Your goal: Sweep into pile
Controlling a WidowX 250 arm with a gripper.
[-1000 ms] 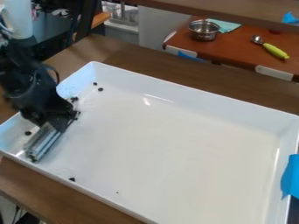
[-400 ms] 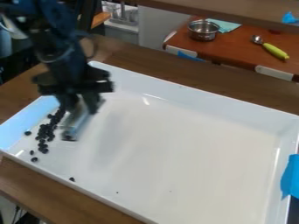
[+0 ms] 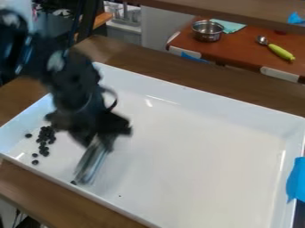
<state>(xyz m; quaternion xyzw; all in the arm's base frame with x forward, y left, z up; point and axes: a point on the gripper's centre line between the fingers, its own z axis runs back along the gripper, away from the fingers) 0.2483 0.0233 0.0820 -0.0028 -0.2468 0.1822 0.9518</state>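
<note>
- No readable text, labels, brands, numbers or signs.
</note>
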